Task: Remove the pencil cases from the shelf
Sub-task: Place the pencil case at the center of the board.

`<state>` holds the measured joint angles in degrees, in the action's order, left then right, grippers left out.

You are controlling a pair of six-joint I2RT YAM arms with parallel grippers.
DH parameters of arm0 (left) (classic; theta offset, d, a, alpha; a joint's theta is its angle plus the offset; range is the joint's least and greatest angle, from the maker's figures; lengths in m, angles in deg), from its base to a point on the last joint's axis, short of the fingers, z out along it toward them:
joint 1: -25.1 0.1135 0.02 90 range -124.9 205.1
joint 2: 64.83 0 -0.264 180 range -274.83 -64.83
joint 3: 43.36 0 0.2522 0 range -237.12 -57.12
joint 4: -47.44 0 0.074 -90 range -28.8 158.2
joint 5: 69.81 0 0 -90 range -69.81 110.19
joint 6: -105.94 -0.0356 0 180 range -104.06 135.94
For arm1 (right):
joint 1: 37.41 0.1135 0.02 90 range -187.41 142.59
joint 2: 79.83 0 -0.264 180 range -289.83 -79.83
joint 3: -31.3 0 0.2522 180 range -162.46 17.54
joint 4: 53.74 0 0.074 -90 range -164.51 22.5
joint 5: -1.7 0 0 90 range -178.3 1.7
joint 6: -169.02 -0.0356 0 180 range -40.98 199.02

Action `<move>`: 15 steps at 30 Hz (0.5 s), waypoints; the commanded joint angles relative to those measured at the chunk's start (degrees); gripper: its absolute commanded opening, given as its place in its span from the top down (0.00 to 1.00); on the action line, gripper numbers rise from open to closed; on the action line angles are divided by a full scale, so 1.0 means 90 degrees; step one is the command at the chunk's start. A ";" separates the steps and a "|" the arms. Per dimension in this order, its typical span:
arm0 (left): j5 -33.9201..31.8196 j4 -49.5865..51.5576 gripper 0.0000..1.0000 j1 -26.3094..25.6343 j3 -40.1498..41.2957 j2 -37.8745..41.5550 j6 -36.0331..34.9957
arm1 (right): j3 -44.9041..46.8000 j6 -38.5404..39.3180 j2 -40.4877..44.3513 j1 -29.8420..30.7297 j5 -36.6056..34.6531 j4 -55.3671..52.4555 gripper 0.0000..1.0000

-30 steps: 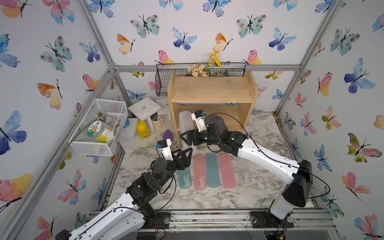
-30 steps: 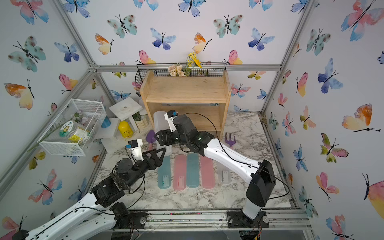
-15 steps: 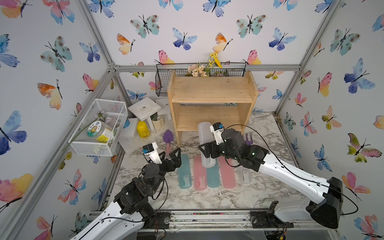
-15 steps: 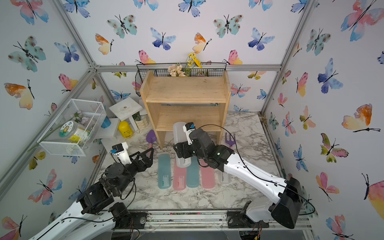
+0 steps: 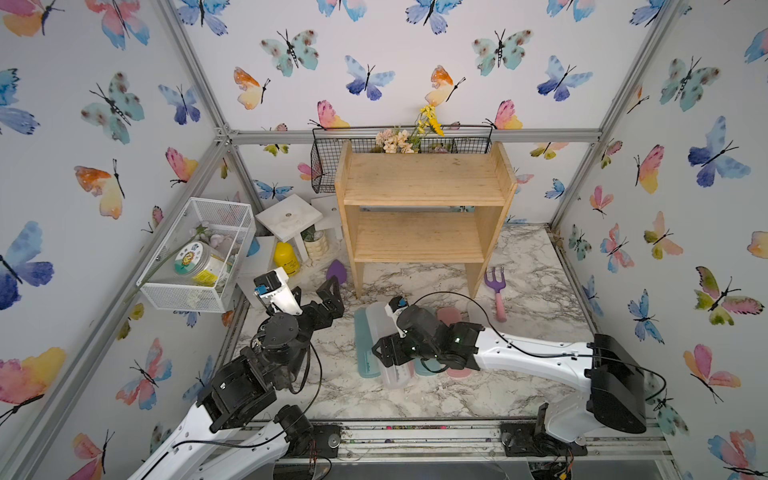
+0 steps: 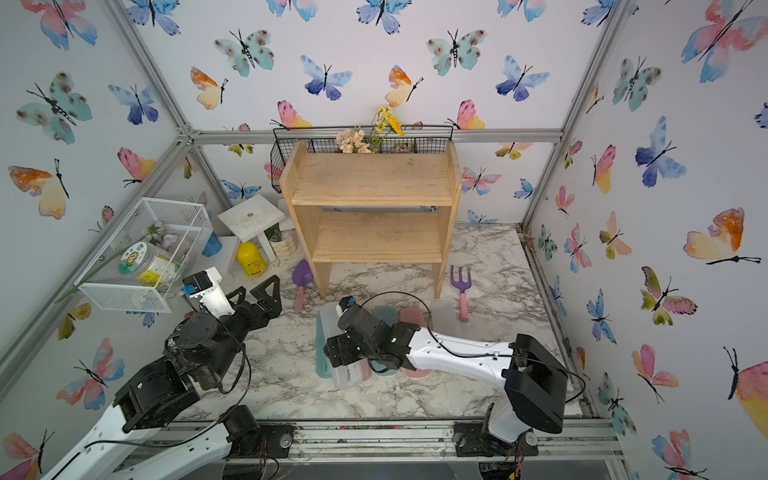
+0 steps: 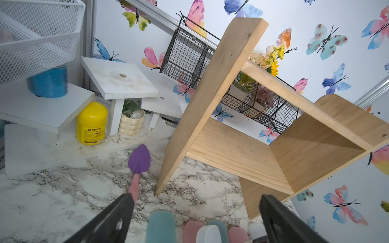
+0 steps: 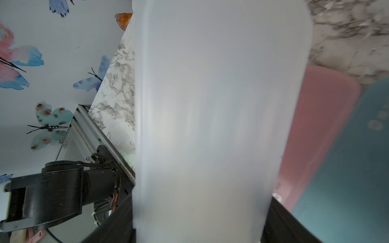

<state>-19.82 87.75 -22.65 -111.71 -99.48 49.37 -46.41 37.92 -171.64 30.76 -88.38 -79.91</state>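
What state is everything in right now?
left hand, open, empty.
right hand, shut on the frosted pencil case.
frosted pencil case, held over the row.
other pencil cases, flat on the table.
shelf, both tiers bare.

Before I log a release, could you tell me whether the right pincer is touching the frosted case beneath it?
Touching. The right wrist view shows the frosted case clamped in the right pincer, flush against both dark fingers.
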 commanded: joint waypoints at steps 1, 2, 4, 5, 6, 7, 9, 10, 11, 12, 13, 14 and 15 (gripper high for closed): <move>-0.0389 0.0363 0.01 -0.0006 -0.0172 -0.0038 -0.0221 | -0.0644 -0.0456 -0.0635 0.0297 0.0134 0.0499 0.35; -0.0422 0.0410 0.01 -0.0004 -0.0180 -0.0019 -0.0186 | -0.0845 -0.0539 -0.0880 0.0371 0.0171 0.0528 0.35; -0.0512 0.0528 0.01 0.0002 -0.0174 0.0049 -0.0079 | -0.1249 -0.0682 -0.1330 0.0490 0.0223 0.0494 0.35; -0.0537 0.0586 0.01 -0.0002 -0.0147 0.0088 -0.0046 | -0.1478 -0.0778 -0.1571 0.0542 0.0231 0.0444 0.34; -0.0550 0.0632 0.01 -0.0005 -0.0128 0.0115 -0.0017 | -0.1662 -0.0836 -0.1768 0.0574 0.0257 0.0425 0.34; -0.0564 0.0693 0.01 -0.0003 -0.0095 0.0148 0.0014 | -0.1847 -0.0903 -0.1977 0.0616 0.0296 0.0445 0.34; -0.0583 0.0792 0.01 0.0002 -0.0040 0.0193 0.0069 | -0.2147 -0.1055 -0.2343 0.0664 0.0363 0.0525 0.34; -0.0604 0.0835 0.01 0.0003 -0.0009 0.0219 0.0093 | -0.2314 -0.1159 -0.2547 0.0669 0.0411 0.0527 0.34; -0.0603 0.0867 0.01 0.0006 0.0015 0.0239 0.0121 | -0.2489 -0.1224 -0.2737 0.0669 0.0437 0.0472 0.34; -0.0590 0.0893 0.01 0.0005 0.0037 0.0261 0.0151 | -0.2752 -0.1274 -0.2965 0.0669 0.0439 0.0344 0.34; -0.0574 0.0896 0.01 0.0003 0.0075 0.0293 0.0171 | -0.3010 -0.1320 -0.3171 0.0669 0.0441 0.0190 0.34; -0.0559 0.0898 0.01 0.0007 0.0100 0.0324 0.0189 | -0.3216 -0.1331 -0.3349 0.0669 0.0457 0.0089 0.34; -0.0541 0.0898 0.01 0.0003 0.0141 0.0342 0.0215 | -0.3419 -0.1362 -0.3535 0.0669 0.0441 -0.0001 0.33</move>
<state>-23.10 94.26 -22.65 -111.23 -97.34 50.31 -72.94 27.91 -200.43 36.68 -85.38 -77.53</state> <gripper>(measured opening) 0.986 0.812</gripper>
